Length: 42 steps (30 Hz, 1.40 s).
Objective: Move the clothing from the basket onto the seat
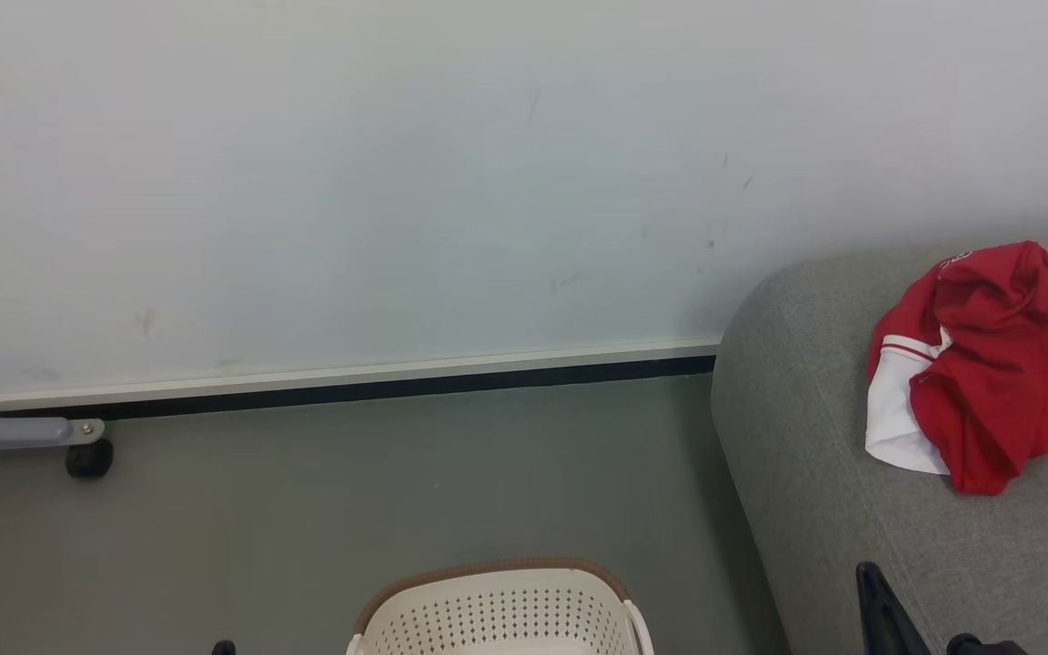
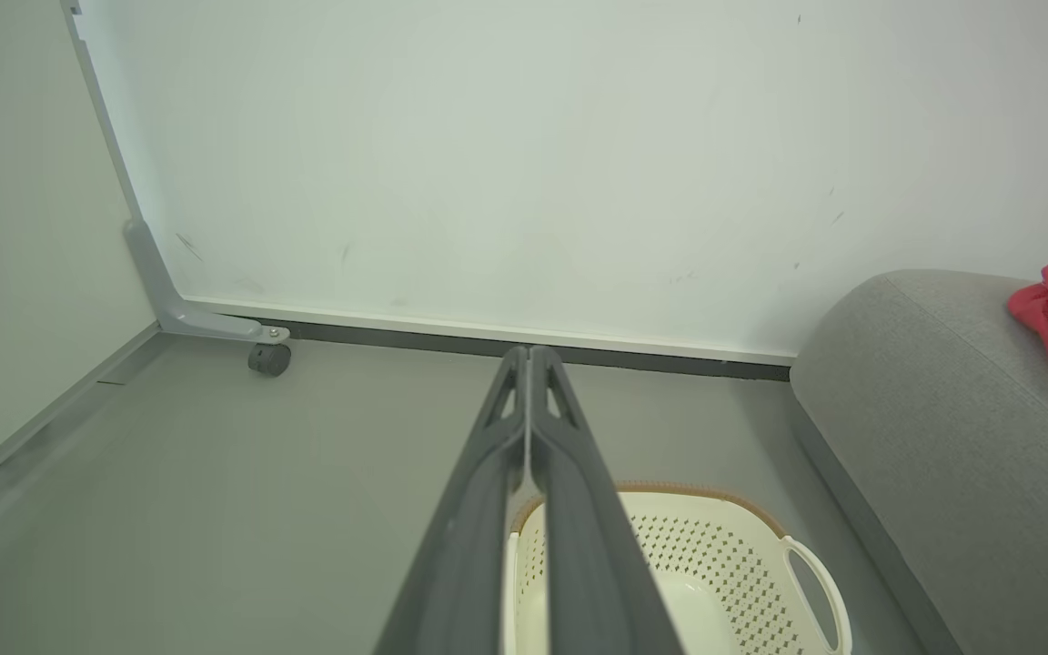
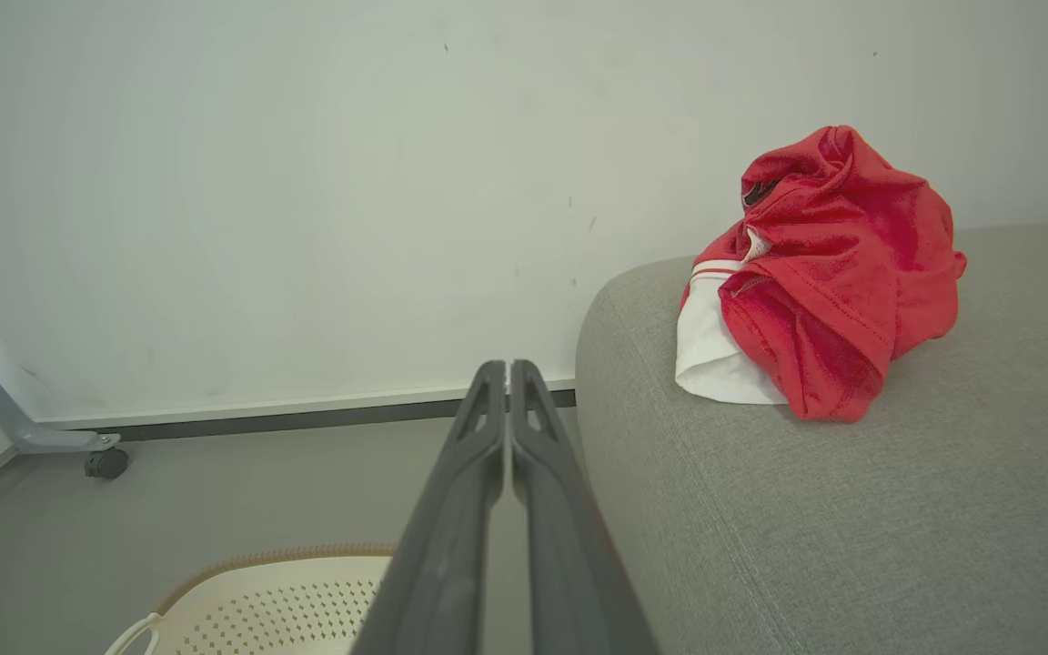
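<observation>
Judging from how things lie, the task is taken to be nearly done, so a check is called for. The seat (image 1: 806, 437) is loaded at its rounded end. The basket (image 2: 715, 564), on the floor just beside it, is shown bare where its inside is visible; the hidden part should be inspected. The clothing (image 1: 988, 364) is bunched in a red heap on the seat. The left tool (image 2: 529, 364) and right tool (image 3: 508, 373) are pinched narrow, nothing held, and are best kept clear of the heap.

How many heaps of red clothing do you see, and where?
1. The clothing lies in one crumpled heap on the sofa, near its rounded edge. It may hold several garments. The visible part of the basket holds none; the rest is hidden.
</observation>
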### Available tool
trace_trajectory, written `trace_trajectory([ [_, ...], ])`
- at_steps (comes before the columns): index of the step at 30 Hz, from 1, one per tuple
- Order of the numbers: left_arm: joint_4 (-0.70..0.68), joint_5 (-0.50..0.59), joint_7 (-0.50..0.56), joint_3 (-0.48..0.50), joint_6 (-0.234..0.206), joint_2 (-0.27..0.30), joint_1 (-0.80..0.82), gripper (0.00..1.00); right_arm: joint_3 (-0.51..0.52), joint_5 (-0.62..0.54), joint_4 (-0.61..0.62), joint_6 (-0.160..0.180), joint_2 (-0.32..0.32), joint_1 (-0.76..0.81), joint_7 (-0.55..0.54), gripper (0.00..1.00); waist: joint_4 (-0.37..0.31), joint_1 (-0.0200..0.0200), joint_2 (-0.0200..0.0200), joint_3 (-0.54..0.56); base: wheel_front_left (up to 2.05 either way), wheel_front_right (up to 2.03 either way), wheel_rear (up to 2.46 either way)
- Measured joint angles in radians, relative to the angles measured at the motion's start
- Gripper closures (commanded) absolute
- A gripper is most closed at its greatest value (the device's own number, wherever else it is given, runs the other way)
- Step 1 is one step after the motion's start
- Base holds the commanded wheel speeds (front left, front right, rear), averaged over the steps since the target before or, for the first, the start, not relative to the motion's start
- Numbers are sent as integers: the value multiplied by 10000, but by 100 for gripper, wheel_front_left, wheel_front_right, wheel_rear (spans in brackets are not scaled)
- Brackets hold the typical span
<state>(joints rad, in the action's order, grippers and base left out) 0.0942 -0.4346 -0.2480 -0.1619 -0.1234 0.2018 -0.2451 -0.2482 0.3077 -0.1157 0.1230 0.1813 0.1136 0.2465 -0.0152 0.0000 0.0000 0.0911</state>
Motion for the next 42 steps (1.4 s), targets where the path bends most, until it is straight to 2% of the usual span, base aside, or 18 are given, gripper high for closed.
trace_trajectory([
  [9, 242, -531, 228, 121, 104, -161, -32, 100, 209, 474, -263, -105, -138, 142, -180, 100, 7, 0, 0, -55, 0, 0, 0],
  [42, 775, -3977, 1335, 897, 807, -594, 873, 100, 1369, 4523, -771, -805, -535, -477, -1325, 100, 53, 0, 1, -338, 0, 0, 0],
])
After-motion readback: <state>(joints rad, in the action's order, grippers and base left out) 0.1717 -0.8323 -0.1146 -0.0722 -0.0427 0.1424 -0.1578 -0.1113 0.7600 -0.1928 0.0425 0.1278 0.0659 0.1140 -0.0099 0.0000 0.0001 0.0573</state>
